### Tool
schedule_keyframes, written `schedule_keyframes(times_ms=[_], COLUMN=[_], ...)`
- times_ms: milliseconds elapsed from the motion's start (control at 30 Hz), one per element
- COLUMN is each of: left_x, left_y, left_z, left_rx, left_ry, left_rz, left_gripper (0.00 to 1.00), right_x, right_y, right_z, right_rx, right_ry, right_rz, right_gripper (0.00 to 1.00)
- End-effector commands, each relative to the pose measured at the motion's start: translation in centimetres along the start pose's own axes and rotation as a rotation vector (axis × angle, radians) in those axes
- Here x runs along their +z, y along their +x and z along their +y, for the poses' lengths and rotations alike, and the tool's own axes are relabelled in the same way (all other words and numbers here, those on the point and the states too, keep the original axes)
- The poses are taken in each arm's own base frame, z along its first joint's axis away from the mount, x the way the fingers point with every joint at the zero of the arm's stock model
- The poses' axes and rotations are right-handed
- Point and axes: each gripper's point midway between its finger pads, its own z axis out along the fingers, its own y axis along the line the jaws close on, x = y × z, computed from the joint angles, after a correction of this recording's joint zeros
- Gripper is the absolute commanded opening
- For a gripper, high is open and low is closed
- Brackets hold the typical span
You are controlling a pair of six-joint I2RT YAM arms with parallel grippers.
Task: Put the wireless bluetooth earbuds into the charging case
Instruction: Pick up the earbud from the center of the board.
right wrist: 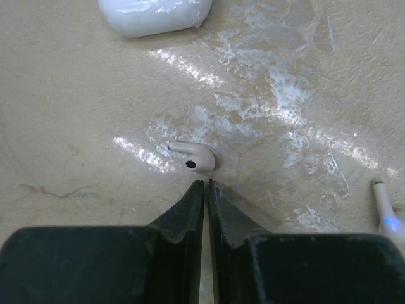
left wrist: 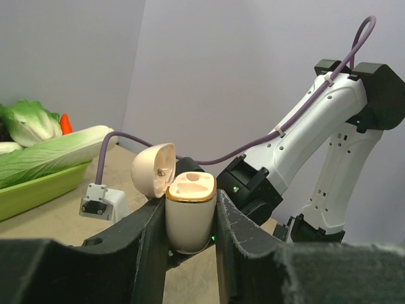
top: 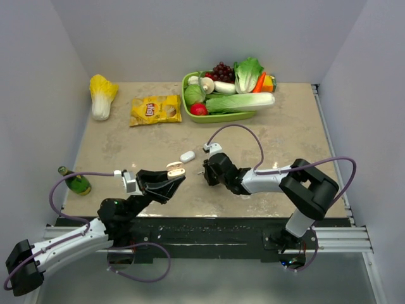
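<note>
Grip on case (left wrist: pixel 188 218), pair loose on table (top: pixel 285 126)

Clamped upright between the two fingers of the left gripper (top: pixel 176 173), above the near part of the table: small cream case, lid (left wrist: pixel 154 170) swung back on its hinge, tan moulded hollows showing on top, gold-coloured rim around them. Dark fingers pressed against both flanks of the case.

Low over the table to the right: right gripper (right wrist: pixel 206 185), jaws drawn together with only a sliver of gap, nothing between them. Just beyond its tips, close but not touching: one earbud (right wrist: pixel 195 158) on its side, stem pointing left in the wrist view. Well apart, at that view's right edge: second earbud (right wrist: pixel 387 214), only partly in frame, a blue light on its stem. Farther off, at the top edge: white oval object (right wrist: pixel 155 14), flat on the table, between the two grippers in the overhead view.

Along the back of the table: green tray (top: pixel 218 117) of toy fruit and vegetables, yellow snack bag (top: pixel 155 109) beside it, pale cabbage (top: pixel 101 94) in the far left corner. At the near left edge: green bottle (top: pixel 77 182)
</note>
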Motion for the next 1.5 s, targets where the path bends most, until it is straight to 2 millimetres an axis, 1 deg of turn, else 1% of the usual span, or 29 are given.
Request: schedule_keyframes(times_ms=[0,267,300,400,433,567,667,733,767,800,833,867,933,967,1000,1033,1067,1100,1267,1367,1467], left_x=[-2.9,-3.0,-3.0,-3.0,-3.1,-3.1,-3.1,-3.1,-3.1,-3.2,-3.1,-3.2,-3.2,-3.2,-3.2,-3.2,-3.3,-3.2,-3.3,-3.3,-3.3], left_y=[4.9,5.3,5.2,5.3,5.4,5.5,5.6,5.6,5.6,5.6,5.5,5.5,5.5,5.5,5.5,5.5,5.5,5.5,5.6,5.6,5.5], left_z=[1.5,1.6,1.6,1.6,1.6,1.7,1.6,1.7,1.7,1.7,1.7,1.7,1.7,1.8,1.8,1.9,1.9,1.9,2.0,2.1,2.0], left_rx=[-0.002,0.001,0.002,0.004,0.004,0.006,0.004,0.004,0.002,0.002,0.002,0.001,-0.001,-0.004,-0.006,-0.007,-0.007,-0.007,-0.008,-0.005,-0.004], left_ry=[-0.031,-0.032,-0.031,-0.032,-0.033,-0.034,-0.034,-0.034,-0.034,-0.035,-0.035,-0.037,-0.038,-0.043,-0.043,-0.046,-0.051,-0.052,-0.057,-0.058,-0.056], left_rz=[0.101,0.115,0.114,0.117,0.120,0.124,0.127,0.127,0.127,0.127,0.121,0.120,0.115,0.113,0.113,0.114,0.112,0.110,0.114,0.115,0.111], left_gripper=[0.00,0.00,0.00,0.00,0.00,0.00,0.00,0.00,0.00,0.00,0.00,0.00,0.00,0.00,0.00,0.00,0.00,0.00,0.00,0.00,0.00], right_x=[0.7,1.4,1.5,1.6,1.7,1.7,1.2,0.3,-0.1,-0.5,-1.2,-1.4,-1.6,-1.6,-1.4,-0.9,-0.7,-0.3,1.8,2.4,2.7], right_y=[-1.5,-1.9,-2.2,-2.6,-2.5,-2.8,-2.9,-3.9,-3.8,-4.2,-5.2,-5.5,-6.1,-6.7,-6.9,-6.3,-7.4,-7.6,-6.7,-6.2,-6.1], right_z=[-0.3,-1.2,-1.2,-1.8,-2.1,-2.1,-2.1,-1.6,-1.5,-1.3,-0.7,-0.3,0.2,0.9,1.2,1.1,1.8,2.1,2.1,2.0,1.5], right_rx=[-0.025,-0.058,-0.060,-0.081,-0.090,-0.092,-0.076,-0.038,-0.022,-0.003,0.039,0.059,0.119,0.133,0.146,0.168,0.185,0.195,0.242,0.254,0.251], right_ry=[0.041,0.107,0.112,0.147,0.160,0.166,0.162,0.142,0.132,0.118,0.094,0.080,0.067,0.046,0.041,0.056,0.041,0.037,0.080,0.093,0.122], right_rz=[-0.034,-0.029,-0.034,-0.040,-0.033,-0.038,-0.046,-0.078,-0.083,-0.100,-0.133,-0.140,-0.149,-0.154,-0.150,-0.120,-0.136,-0.133,-0.081,-0.063,-0.062], right_gripper=[0.12,0.18,0.19,0.24,0.27,0.31,0.34,0.36,0.37,0.40,0.42,0.43,0.49,0.51,0.56,0.57,0.58,0.58,0.56,0.53,0.52])
